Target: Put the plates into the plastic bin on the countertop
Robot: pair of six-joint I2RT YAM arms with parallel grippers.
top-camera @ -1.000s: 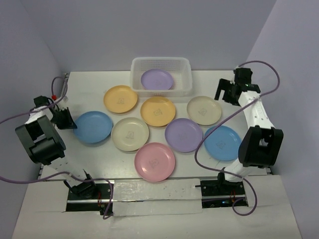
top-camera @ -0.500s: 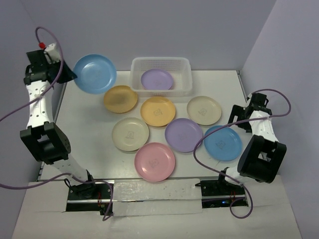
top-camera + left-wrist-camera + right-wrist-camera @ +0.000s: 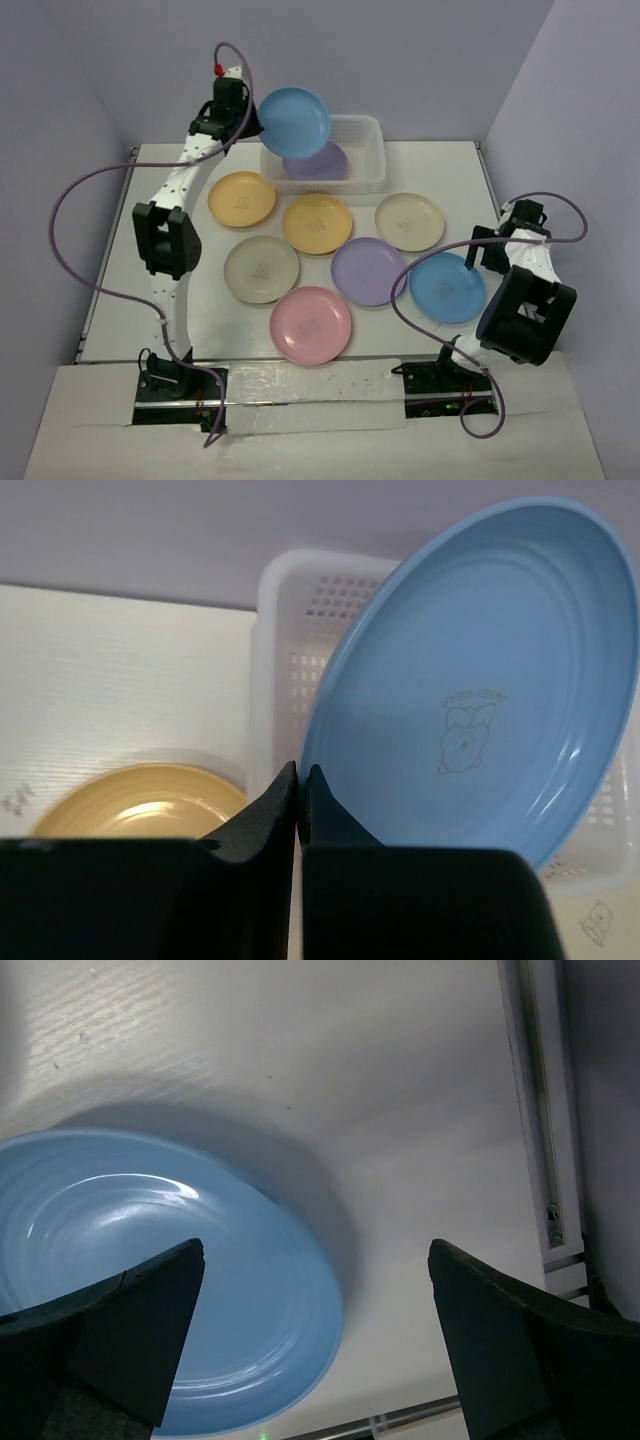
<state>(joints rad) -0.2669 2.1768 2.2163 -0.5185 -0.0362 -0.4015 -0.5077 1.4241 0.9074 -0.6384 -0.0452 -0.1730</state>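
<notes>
My left gripper point(image 3: 250, 122) is shut on the rim of a blue plate point(image 3: 294, 117) and holds it tilted above the left end of the plastic bin point(image 3: 368, 130). In the left wrist view the plate point(image 3: 480, 680) fills the right side over the bin point(image 3: 290, 630). A lavender plate point(image 3: 322, 163) lies in the bin. My right gripper point(image 3: 487, 250) is open, low over the right edge of a second blue plate point(image 3: 445, 287), seen in the right wrist view point(image 3: 150, 1270). Several more plates lie on the countertop point(image 3: 180, 300).
On the countertop lie two yellow-orange plates point(image 3: 241, 198) point(image 3: 317, 223), two cream plates point(image 3: 410, 221) point(image 3: 261, 268), a lavender plate point(image 3: 367, 270) and a pink plate point(image 3: 311, 324). Lavender-grey walls enclose the sides. A metal rail point(image 3: 540, 1110) runs along the right edge.
My left arm has swung the blue plate from the far left to above the bin's left end. My right gripper has moved slightly down beside the right blue plate.
</notes>
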